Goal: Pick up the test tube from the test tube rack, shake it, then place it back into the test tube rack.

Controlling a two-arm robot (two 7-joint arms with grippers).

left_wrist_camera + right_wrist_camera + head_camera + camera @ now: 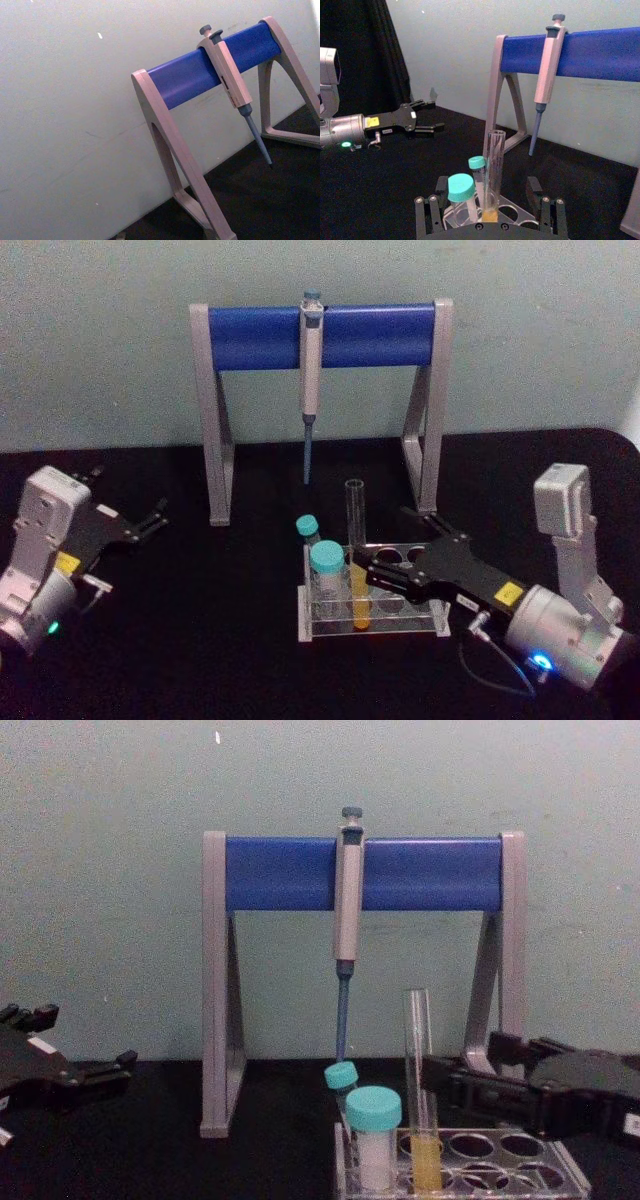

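**Head view:** the test tube (pixel 355 540) stands upright in the left part of the test tube rack (pixel 410 628). It has orange liquid at the bottom and sits just right of two teal-capped vials (pixel 325 562). The right gripper (pixel 380 537) reaches in from the right over the rack, fingers spread. Its near finger sits at the tube approx. mid-height; contact: can't tell. The left gripper (pixel 150 523) is well off to the left above the black table (pixel 230 640), fingers spread, holding nothing. At the back is a grey stand (pixel 215 420) w/ a blue bar, and a pipette (pixel 311 360) hangs from it.

**Left wrist view:** stand and pipette against a pale wall.

**Right wrist view:** the tube is in the rack, lined up between the right gripper's two spread fingers w/ a gap on each side. The left gripper is farther off, also spread.

**Chest view:** the tube is in the rack beside the big vial. The right gripper is just right of it, above the rack. The left gripper is at the left edge.
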